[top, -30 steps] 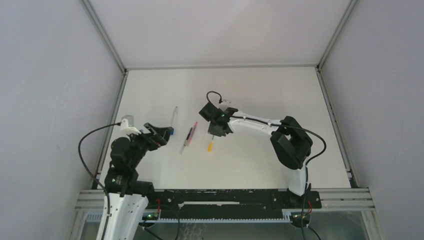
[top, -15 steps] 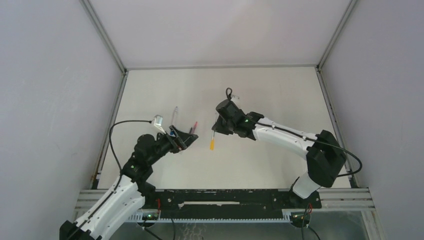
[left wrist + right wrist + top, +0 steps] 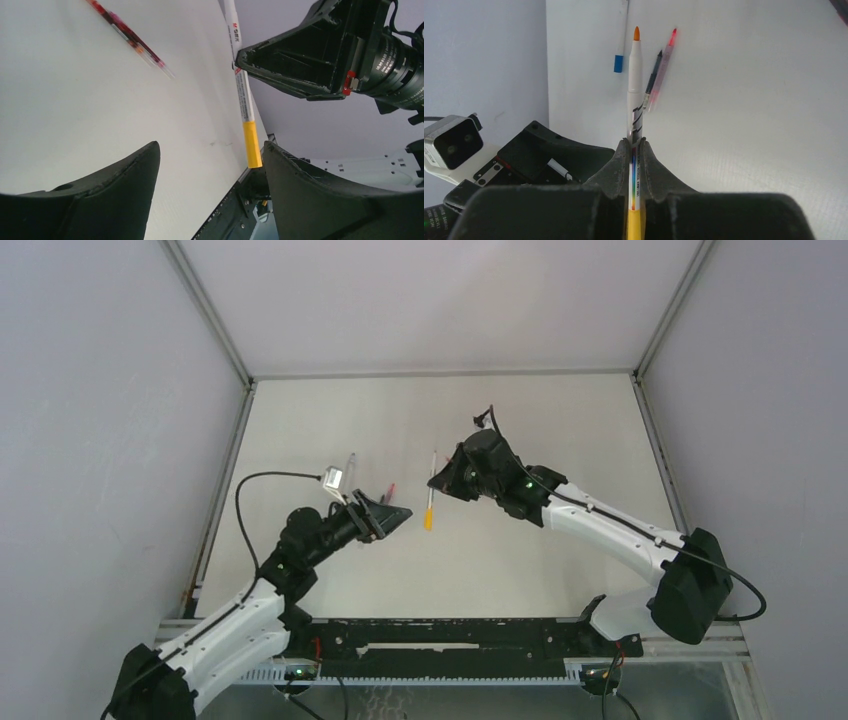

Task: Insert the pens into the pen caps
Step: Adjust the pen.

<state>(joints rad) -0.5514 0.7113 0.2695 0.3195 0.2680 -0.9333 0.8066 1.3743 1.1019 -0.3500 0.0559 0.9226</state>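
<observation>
Altogether four pens show. One, the orange-tipped pen (image 3: 635,75), is clamped between the closed jaws of the right gripper (image 3: 634,146) and held above the table (image 3: 520,420). Its bare orange tip points away from the wrist, and its yellow rear end sticks out on the other side of the jaws.

The other three pens lie on the table to the left of it. A black pen (image 3: 655,70) and a pink pen (image 3: 666,57) lie side by side, touching, and a blue-ended pen (image 3: 618,63) lies apart, just beyond them.

The left gripper (image 3: 395,512) hovers near the yellow end of the held pen, its jaws apart and gripping nothing. In its wrist view that yellow end shows in the gap close to one finger; I cannot tell whether they touch.
</observation>
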